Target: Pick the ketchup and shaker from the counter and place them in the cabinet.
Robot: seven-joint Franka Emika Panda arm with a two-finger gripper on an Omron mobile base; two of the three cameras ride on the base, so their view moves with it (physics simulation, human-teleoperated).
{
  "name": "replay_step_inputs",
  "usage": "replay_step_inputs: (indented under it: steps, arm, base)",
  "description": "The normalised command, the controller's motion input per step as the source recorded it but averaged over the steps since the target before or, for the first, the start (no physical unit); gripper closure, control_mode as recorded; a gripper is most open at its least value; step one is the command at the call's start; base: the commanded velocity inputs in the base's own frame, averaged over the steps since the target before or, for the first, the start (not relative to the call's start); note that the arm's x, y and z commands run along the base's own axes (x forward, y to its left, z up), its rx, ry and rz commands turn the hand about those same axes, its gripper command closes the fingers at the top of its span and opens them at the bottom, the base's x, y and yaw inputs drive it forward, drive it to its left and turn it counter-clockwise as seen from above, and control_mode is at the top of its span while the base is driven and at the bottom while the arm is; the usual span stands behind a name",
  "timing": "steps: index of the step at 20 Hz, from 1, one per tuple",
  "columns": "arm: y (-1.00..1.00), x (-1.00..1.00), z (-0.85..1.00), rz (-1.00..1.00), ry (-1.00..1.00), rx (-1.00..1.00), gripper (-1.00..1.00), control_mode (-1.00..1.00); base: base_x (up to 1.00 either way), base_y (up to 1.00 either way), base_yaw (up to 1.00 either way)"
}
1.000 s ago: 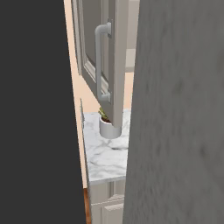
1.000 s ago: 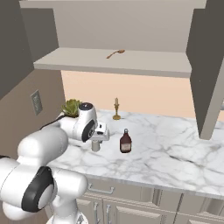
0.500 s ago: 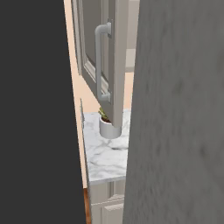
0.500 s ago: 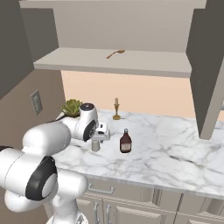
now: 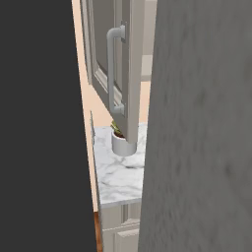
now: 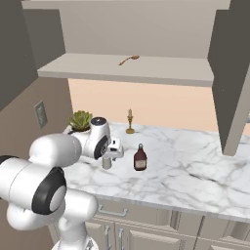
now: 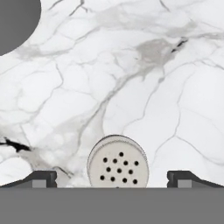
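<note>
Directly below your gripper [image 7: 112, 179] stood the shaker [image 7: 117, 161], its perforated top between the two fingertips [image 7: 41, 178], which were spread wide on either side without touching it. On the counter [image 6: 195, 166] you had the shaker [image 6: 107, 162] just left of the ketchup [image 6: 140, 157], both upright and slightly apart. Above them your cabinet [image 6: 127, 68] stood open, a small spoon [image 6: 129, 60] on its shelf.

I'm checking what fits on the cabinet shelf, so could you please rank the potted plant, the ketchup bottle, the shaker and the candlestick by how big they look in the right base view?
1. Potted plant, partly behind the arm.
2. Ketchup bottle.
3. Candlestick, thin; farther back, so its place is unsure.
4. Shaker, just below the open gripper.
</note>
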Motion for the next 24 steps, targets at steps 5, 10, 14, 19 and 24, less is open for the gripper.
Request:
replay_step_inputs:
  steps: [5,10,14,19,24]
  arm:
    - [0.0,0.11,-0.11,0.0,-0.01,0.0,-1.0,-1.0]
    - [0.0,0.11,-0.12,0.0,0.0,0.0,1.0,-1.0]
    - [-0.01,0.0,-0.02,0.0,0.0,0.0,1.0,-1.0]
    - [-0.05,-0.11,0.03,0.0,0.0,0.03,1.0,-1.0]
    - [-0.04,-0.29,0.46,0.0,-0.01,0.02,1.0,-1.0]
  base:
    - [0.0,0.0,0.0]
    - [0.0,0.0,0.0]
    - [0.0,0.0,0.0]
    - [0.0,0.0,0.0]
    - [0.0,0.0,0.0]
